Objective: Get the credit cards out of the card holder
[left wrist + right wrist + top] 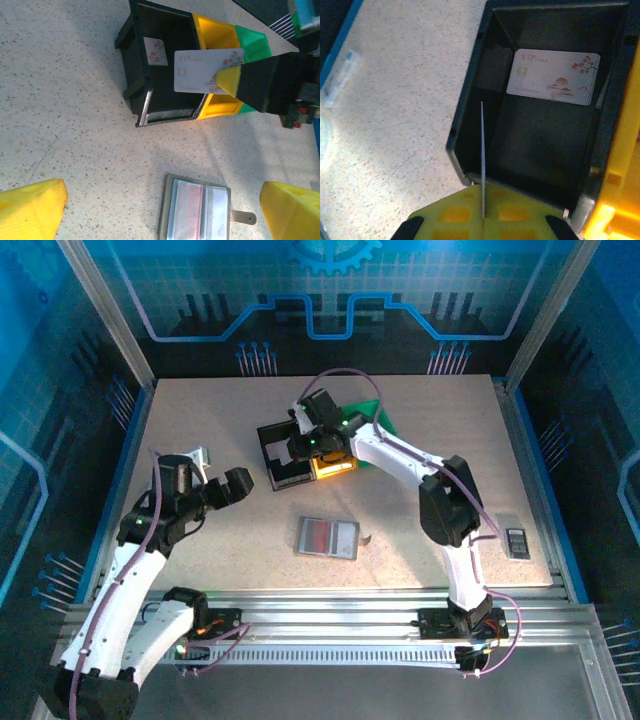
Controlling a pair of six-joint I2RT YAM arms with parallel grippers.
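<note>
The grey card holder (328, 537) lies open on the table, and a reddish-pink credit card (187, 210) shows through one of its sleeves. My left gripper (164, 192) hovers open above and to the left of the holder (172, 200), its yellow fingers (30, 210) wide apart with nothing between them. My right gripper (482, 192) is shut on a whitish credit card (207, 70), which appears edge-on in the right wrist view, over the black bin (285, 455). Another whitish card (552, 75) lies flat on the bin's floor.
A yellow bin (335, 465) and a green bin (372, 425) stand right of the black bin. A small black block (517, 542) lies near the table's right edge. Open tabletop surrounds the card holder.
</note>
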